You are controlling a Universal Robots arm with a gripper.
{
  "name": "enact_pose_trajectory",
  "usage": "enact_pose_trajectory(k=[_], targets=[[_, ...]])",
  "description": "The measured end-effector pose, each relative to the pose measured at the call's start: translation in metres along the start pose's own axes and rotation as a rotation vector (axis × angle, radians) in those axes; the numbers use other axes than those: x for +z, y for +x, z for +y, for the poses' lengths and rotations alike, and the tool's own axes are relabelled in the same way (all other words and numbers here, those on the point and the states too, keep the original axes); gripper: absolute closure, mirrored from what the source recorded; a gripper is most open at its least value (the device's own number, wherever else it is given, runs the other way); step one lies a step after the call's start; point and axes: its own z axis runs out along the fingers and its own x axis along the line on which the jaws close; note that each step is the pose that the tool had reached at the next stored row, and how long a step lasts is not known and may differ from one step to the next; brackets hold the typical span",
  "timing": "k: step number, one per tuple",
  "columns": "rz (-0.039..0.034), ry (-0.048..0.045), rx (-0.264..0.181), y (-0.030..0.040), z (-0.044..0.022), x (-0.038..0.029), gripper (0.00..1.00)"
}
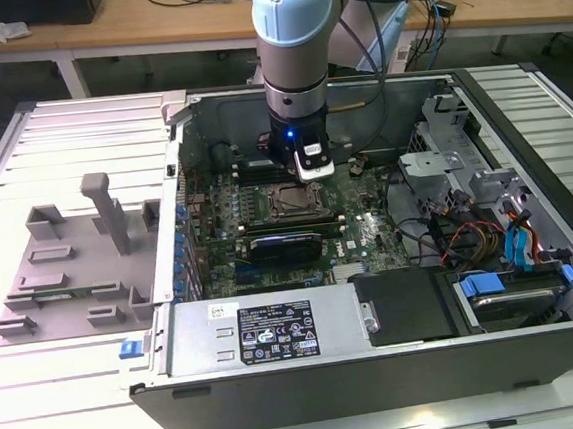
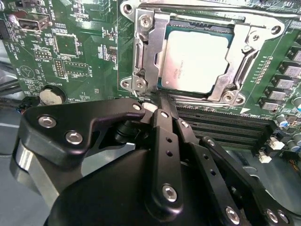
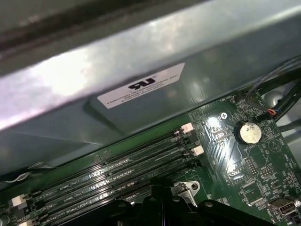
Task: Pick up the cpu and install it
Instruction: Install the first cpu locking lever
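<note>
The gripper [image 2: 162, 96] stands just short of the near edge of the socket frame [image 2: 146, 52], its black jointed fingers [image 2: 164, 141] drawn narrow with the tips meeting and gripping nothing; its own linkage hides the board directly beneath it. The cpu [image 2: 195, 54], a flat square chip with a matte silvery-white top, lies seated inside that bright metal frame, just ahead of the fingertips. Long black memory slots [image 2: 221, 125] run beside the fingers across the green motherboard [image 2: 75, 47].

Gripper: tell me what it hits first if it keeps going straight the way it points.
Probably the socket frame's edge beside the cpu; the gripper points there, though depth is unclear.
</note>
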Motion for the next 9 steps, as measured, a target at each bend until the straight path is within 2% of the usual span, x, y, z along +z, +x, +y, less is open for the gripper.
enact_pose_trajectory(k=[3,7,8,9], targets=[[-0.0027,-0.0033,-0.001,-0.0005,0.0019,-0.0051,0.89],[-0.0022,0.0005,0.001,-0.0006,0.0057,-0.0253,0.89],[-0.0035,0.0029,0.002,-0.0006,0.0065,-0.0294,0.89],[-0.0092,0.0156,0.001,-0.0007,0.0071,-0.032,0.89]])
